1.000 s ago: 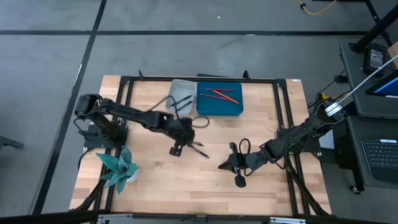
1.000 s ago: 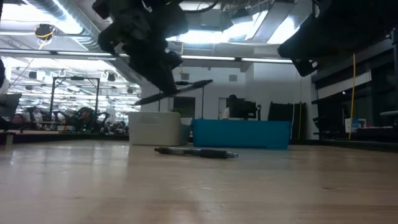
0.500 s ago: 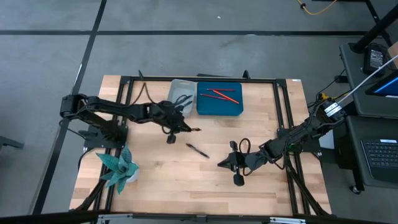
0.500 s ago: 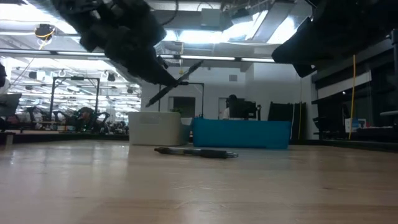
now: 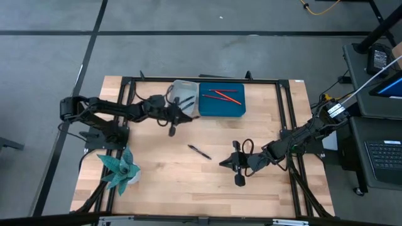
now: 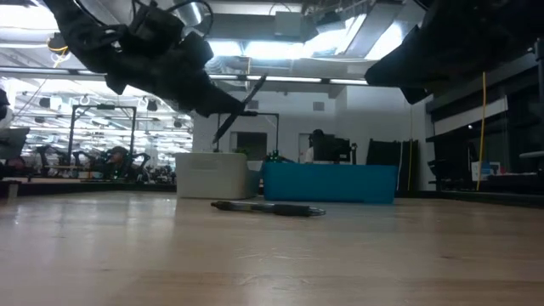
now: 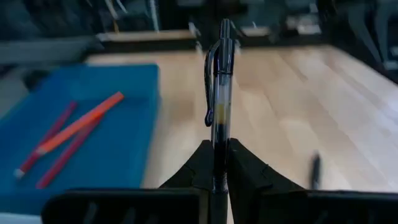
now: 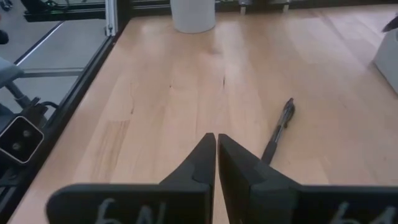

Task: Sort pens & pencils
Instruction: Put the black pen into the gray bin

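My left gripper (image 5: 178,117) hangs just near of the grey tray (image 5: 182,90) at the table's far middle, shut on a black pen (image 7: 220,93). In the low view that pen (image 6: 241,105) slants upward above the table. A second black pen (image 5: 200,151) lies flat on the wood at mid table, also in the right wrist view (image 8: 278,130). Red-orange pencils (image 5: 223,95) lie in the blue tray (image 5: 221,110) beside the grey one. My right gripper (image 5: 225,164) hovers shut to the right of the loose pen, holding nothing. My left gripper pinches the pen's barrel (image 7: 219,144) between its two fingers (image 7: 244,167), well below the clip (image 7: 210,87). The fingers reach nearly level from the table's left side and lie across the pen. The pen is lifted clear and slants up, clip end highest.
A potted green plant (image 5: 119,166) stands at the near left, its white pot (image 8: 193,14) showing in the right wrist view. A black frame (image 5: 286,107) runs round the table's edges. Bare wood lies between the loose pen and the near edge.
My left gripper has carried the lifted pen from mid table toward the far edge, up to the grey tray, and has tipped from pointing steeply down to nearly level. The held pen has swung from almost level to steeply slanted. The loose pen has stayed where it was.
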